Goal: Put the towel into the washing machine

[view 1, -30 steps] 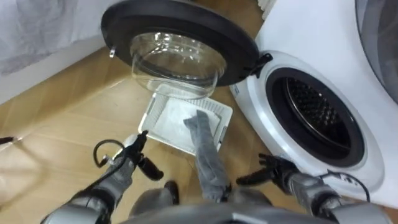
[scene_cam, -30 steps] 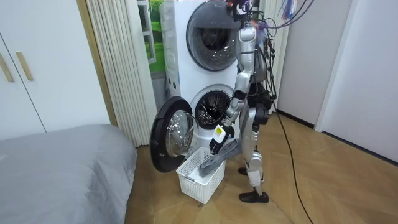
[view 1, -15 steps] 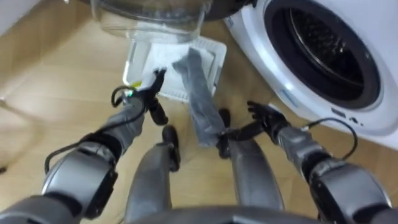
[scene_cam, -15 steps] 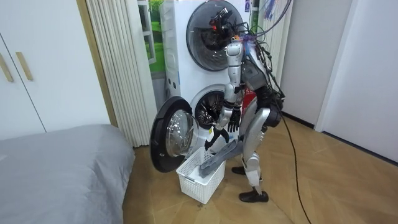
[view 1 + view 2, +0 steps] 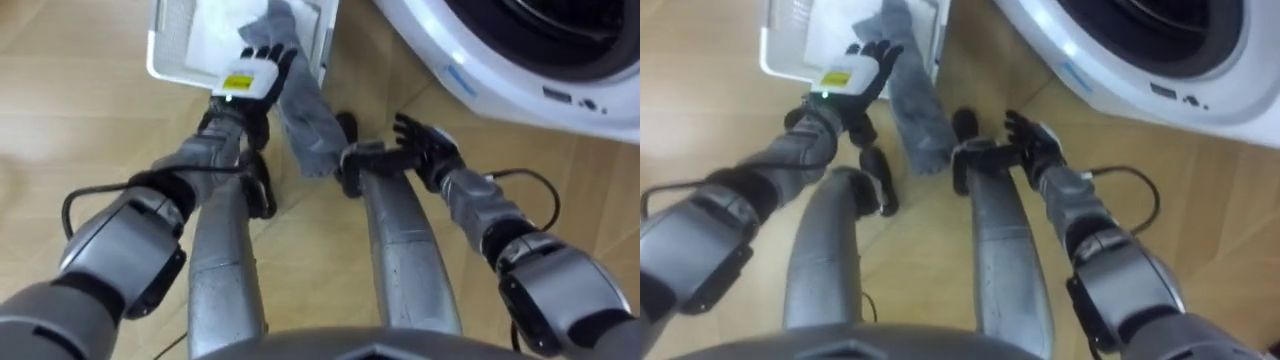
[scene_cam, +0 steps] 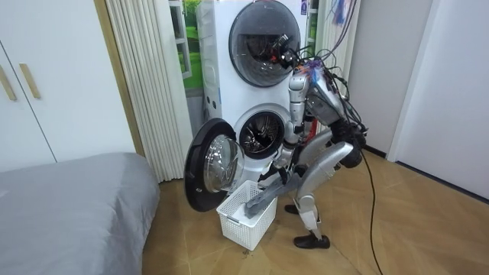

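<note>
Wood floor [image 5: 80, 130] carries white basket [image 5: 166, 48] before open washing machine [image 5: 520, 85].

Basket [image 5: 168, 45], towel [image 5: 305, 120] cropped at top; left robot hand [image 5: 250, 75] perhaps touching.

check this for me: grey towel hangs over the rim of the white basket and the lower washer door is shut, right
Not quite. The grey towel does hang over the rim of the white basket, but the lower washer door is open, swung wide, as the room view shows.
</note>
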Motion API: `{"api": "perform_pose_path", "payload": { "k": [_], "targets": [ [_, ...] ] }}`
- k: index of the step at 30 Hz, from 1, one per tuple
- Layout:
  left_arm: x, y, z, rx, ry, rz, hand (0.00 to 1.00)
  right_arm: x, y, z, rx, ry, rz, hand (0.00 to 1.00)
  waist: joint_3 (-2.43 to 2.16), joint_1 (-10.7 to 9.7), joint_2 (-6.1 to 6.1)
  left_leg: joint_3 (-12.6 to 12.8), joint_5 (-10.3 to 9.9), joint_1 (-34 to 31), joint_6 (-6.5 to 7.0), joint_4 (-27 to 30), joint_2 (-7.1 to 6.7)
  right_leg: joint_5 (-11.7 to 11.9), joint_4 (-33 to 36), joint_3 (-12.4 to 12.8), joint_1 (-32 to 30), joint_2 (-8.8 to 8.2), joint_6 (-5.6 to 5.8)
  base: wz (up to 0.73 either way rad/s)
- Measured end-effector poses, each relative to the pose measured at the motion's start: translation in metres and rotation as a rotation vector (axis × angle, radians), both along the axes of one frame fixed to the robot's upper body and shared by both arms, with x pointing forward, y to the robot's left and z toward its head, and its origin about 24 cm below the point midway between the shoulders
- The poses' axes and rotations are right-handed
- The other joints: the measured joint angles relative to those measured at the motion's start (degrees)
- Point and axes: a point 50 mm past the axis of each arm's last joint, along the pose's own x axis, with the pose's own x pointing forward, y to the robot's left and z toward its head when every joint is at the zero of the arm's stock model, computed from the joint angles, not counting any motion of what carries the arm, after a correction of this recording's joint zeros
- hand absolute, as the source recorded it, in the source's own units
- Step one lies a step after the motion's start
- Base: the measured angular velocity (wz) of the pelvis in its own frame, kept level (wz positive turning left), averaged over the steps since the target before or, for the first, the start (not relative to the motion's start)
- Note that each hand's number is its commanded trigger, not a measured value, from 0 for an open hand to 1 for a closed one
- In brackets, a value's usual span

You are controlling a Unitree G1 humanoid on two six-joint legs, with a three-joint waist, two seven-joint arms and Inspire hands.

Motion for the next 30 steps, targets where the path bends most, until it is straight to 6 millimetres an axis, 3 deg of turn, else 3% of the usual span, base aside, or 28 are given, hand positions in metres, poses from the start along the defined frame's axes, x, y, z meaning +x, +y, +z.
{"api": "perform_pose_path", "payload": {
  "k": [3,12,17,18,19,20,23,30],
  "targets": [
    [0.002,-0.004,0.006,0.008,-0.054,-0.036,0.0,0.007,0.004,0.008,0.038,-0.048,0.0,0.0,0.0,-1.3,0.0,-0.3,-0.6,-3.4,0.0,2.6,0.3,-0.4,2.1,-0.1,-3.2,-0.02,-0.19,-0.04],
    [0.005,-0.017,0.012,0.051,-0.102,-0.141,0.0,0.009,0.007,0.01,0.113,-0.058,-0.025,0.0,0.01,-1.5,0.01,-0.5,-2.5,-5.9,-0.14,5.3,1.86,-1.0,3.8,-0.5,-5.4,1.05,-0.81,-0.07],
    [0.009,-0.025,0.02,0.073,-0.127,-0.195,0.01,0.014,0.012,0.015,0.133,-0.076,-0.009,0.0,0.0,-1.5,0.0,-0.6,-2.6,-8.0,0.04,5.5,1.89,-1.2,3.9,-0.9,-7.4,0.88,-1.01,-0.03],
    [0.01,-0.027,0.022,0.077,-0.133,-0.206,0.52,0.016,0.013,0.017,0.133,-0.082,-0.003,0.0,0.0,-1.5,0.0,-0.7,-2.6,-8.6,0.04,5.6,1.88,-1.3,3.9,-1.0,-7.9,0.88,-1.02,0.0],
    [0.011,-0.029,0.024,0.078,-0.132,-0.214,0.7,0.017,0.014,0.018,0.132,-0.086,0.001,0.0,0.0,-1.6,0.0,-0.9,-2.6,-9.0,0.05,5.7,1.87,-1.3,4.1,-1.1,-8.2,0.87,-1.01,0.0],
    [0.012,-0.03,0.024,0.08,-0.129,-0.218,1.0,0.017,0.014,0.018,0.131,-0.087,0.002,0.0,0.0,-1.6,0.0,-1.0,-2.6,-9.1,0.06,5.8,1.86,-1.4,4.3,-1.2,-8.2,0.85,-1.01,0.06],
    [0.013,-0.032,0.025,0.079,-0.097,-0.219,1.0,0.019,0.014,0.02,0.131,-0.093,0.003,0.0,0.02,-2.6,-0.19,-1.1,-2.8,-9.5,0.28,6.3,1.59,-2.2,5.0,-1.2,-8.5,0.49,-0.74,0.13],
    [0.013,-0.032,0.02,0.085,0.051,-0.207,1.0,0.023,0.013,0.023,0.12,-0.103,-0.002,0.0,0.13,-2.8,-0.47,-1.0,-2.8,-9.7,0.29,5.8,1.61,-2.3,4.7,-1.5,-8.7,-0.01,-0.89,0.0]
  ]
}}
